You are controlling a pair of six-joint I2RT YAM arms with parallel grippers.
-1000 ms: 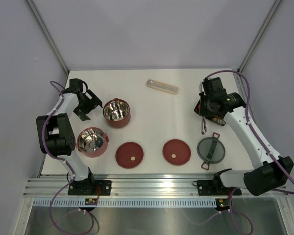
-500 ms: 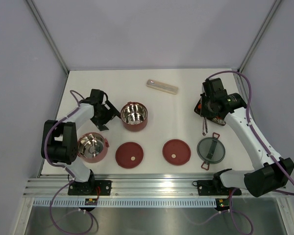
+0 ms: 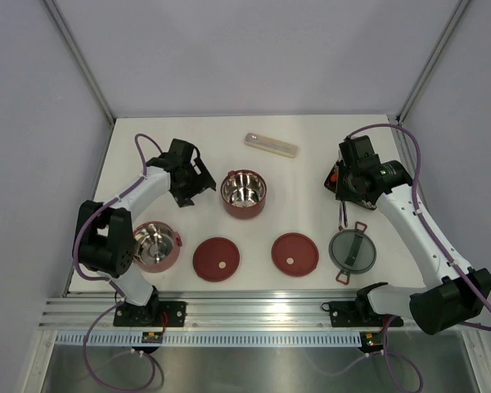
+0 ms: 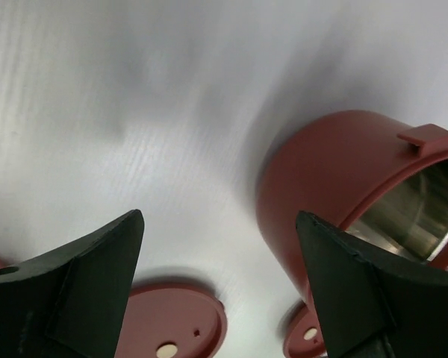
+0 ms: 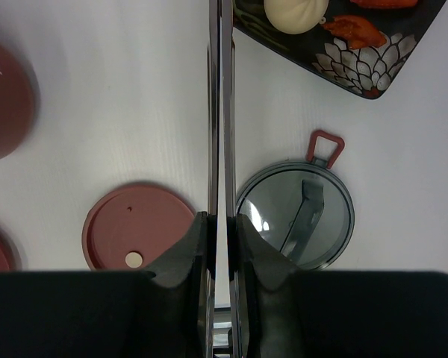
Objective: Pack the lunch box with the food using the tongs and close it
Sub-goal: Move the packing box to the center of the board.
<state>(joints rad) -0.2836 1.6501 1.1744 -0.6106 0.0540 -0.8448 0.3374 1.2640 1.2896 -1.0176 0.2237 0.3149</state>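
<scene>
One round red bowl [image 3: 244, 193] slid right, toward the grey lid [image 3: 352, 249]; bowl two [image 3: 154, 244] sits far left. Two flat red discs [image 3: 216, 259] [image 3: 295, 254] lie left of that lid. Left claw [image 4: 218, 220] gapes open. Right claw [image 5: 218, 220] pinches thin shiny tongs [image 5: 218, 112] just past the lid, by one white bun [image 5: 295, 13].

- Left arm [image 3: 136, 195]: elbow folded close above its base, white forearm angled up and to the right toward the table centre.
- Left gripper [image 3: 198, 186]: jaws wide apart with nothing between them. The wrist view shows both dark fingers [image 4: 89, 287] low over the table.
- Right arm [image 3: 418, 237]: stretched long from its base up the right side, wrist turned inward.
- Right gripper [image 5: 222, 222]: jaws almost together, clamped on the tongs [image 5: 220, 112], whose two arms are pressed close and run straight out past the fingertips.
</scene>
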